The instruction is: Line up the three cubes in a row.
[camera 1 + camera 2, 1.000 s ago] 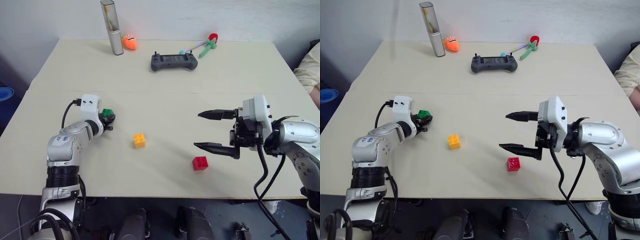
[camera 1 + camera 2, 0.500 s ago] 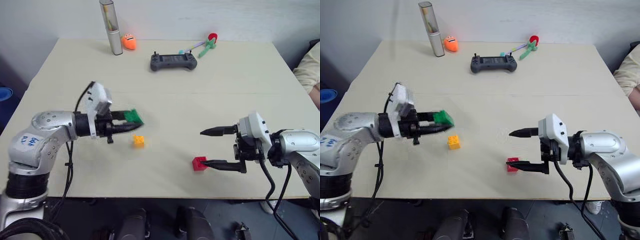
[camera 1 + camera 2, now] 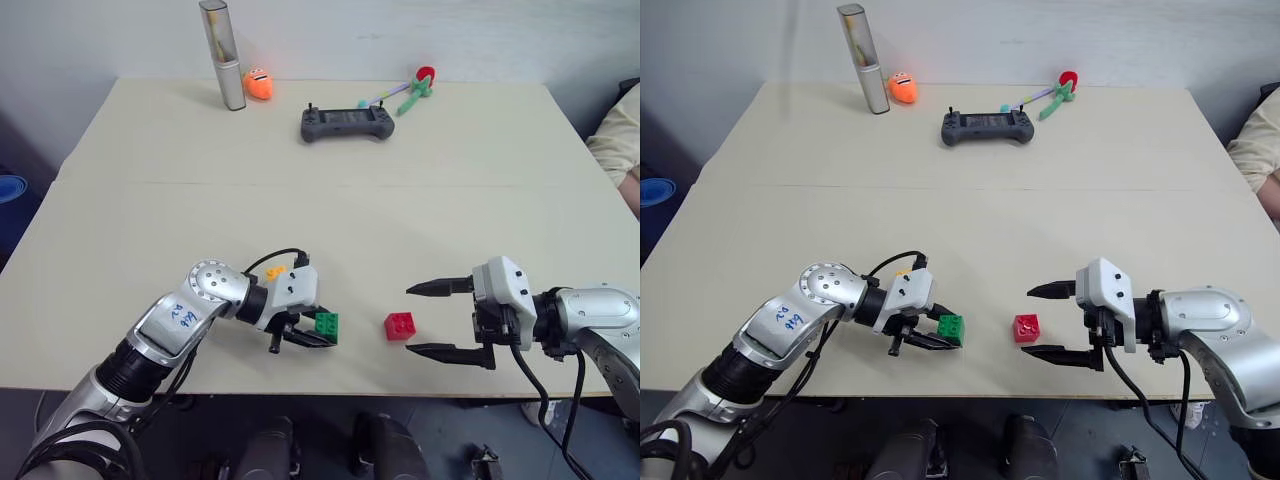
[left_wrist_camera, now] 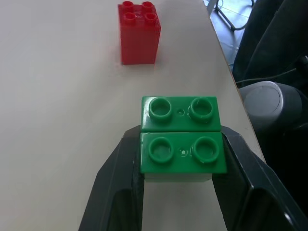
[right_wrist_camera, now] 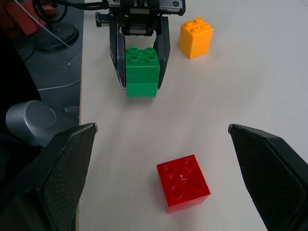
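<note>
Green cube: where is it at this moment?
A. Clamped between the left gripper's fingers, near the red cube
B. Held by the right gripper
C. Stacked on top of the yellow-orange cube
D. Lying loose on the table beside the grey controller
A. The green cube sits pinched in the left gripper, a short way from the red cube; the right gripper stands open and empty.

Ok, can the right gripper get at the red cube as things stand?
Probably yes. The right gripper is open and points at the red cube, with bare table between them. The left gripper, shut on the green cube, sits on the cube's far side, apart from it.
</note>
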Tool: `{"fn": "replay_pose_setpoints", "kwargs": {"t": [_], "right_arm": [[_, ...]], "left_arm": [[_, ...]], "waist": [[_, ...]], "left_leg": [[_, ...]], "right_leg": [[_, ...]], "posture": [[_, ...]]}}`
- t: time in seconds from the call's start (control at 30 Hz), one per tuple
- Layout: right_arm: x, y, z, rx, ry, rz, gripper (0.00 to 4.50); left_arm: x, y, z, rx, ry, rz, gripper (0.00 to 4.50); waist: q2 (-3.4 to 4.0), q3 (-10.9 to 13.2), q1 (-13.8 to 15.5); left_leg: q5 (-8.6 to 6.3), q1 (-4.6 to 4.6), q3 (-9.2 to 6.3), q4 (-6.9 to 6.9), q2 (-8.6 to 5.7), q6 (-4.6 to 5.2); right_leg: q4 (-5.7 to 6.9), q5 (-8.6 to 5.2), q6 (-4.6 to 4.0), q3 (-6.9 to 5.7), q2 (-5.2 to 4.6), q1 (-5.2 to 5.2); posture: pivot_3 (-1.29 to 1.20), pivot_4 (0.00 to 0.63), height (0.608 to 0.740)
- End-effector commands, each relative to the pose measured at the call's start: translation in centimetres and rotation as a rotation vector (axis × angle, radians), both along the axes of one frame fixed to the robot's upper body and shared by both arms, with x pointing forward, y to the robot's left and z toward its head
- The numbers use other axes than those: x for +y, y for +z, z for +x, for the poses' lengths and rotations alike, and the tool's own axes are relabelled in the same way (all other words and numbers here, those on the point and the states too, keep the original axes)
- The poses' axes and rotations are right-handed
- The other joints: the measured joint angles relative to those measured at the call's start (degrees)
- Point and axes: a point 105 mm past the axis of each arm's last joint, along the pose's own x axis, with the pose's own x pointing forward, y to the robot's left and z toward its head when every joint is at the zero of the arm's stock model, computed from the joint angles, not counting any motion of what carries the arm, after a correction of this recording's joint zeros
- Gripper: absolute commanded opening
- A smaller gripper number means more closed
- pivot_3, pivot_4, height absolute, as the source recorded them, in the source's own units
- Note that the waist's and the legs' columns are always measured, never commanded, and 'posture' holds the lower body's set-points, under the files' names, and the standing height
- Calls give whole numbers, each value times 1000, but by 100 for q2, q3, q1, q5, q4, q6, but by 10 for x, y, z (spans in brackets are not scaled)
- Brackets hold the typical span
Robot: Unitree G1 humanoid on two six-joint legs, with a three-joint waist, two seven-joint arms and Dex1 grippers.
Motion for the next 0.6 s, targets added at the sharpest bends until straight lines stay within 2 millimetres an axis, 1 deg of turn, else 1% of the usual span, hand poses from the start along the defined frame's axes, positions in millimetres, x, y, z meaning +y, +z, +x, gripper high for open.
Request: {"fn": "replay_pose_setpoints", "kwargs": {"t": [0.03,0.13,0.23,0.4,0.6], "right_arm": [[-3,8,-3,-60,-9,-18,4500],[-3,9,-4,-61,-24,-8,4500],[-3,9,-5,-60,-24,-5,4500],[-3,8,-5,-59,-28,-6,4500],[-3,10,-3,-63,-32,-7,4500]], "left_arm": [[-2,-2,5,-59,4,11,1516],[-1,-6,7,-87,16,24,1516],[-2,-5,10,-106,28,25,1516],[-7,-7,8,-103,37,22,1516],[-6,-12,6,-86,46,34,1516]], "waist": [[0,0,-3],[0,0,-4],[0,0,-4],[0,0,12],[0,0,-3]], "left_leg": [[0,0,0,0,0,0],[0,0,0,0,0,0],[0,0,-2,0,0,0],[1,-1,-5,2,-2,3],[1,0,-5,2,-1,3]], "right_leg": [[0,0,0,0,0,0],[0,0,0,0,-1,0],[1,0,0,-1,-3,1],[0,0,1,-2,-6,3],[1,0,1,-2,-5,3]], "posture": [[0,150,740],[0,150,740],[0,150,740],[0,150,740],[0,150,740]]}}
